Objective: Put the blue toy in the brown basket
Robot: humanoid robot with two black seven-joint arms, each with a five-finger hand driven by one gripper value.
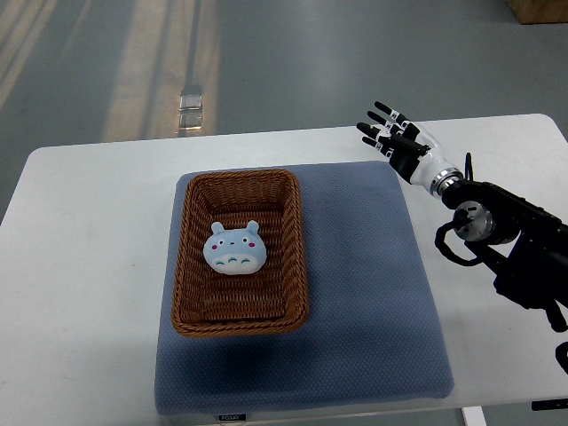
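We see a white desk (89, 266) on a grey floor (266, 53), with a small clear block (191, 106) on the floor beyond the desk's far edge. A blue-grey mat (373, 293) covers the desk's middle and carries the brown basket (238, 252), whose long axis runs from the near edge to the far edge. The blue toy (235, 249) lies inside the basket, near its centre, face up, ears toward the far side. The right hand (395, 138) hovers above the desk's far right part, well apart from the basket, which lies to the left of the fingers (380, 107) and nearer us. We note the fingers spread and straight, holding nothing, pointing far-left; the black forearm (506, 231) enters from the right edge.
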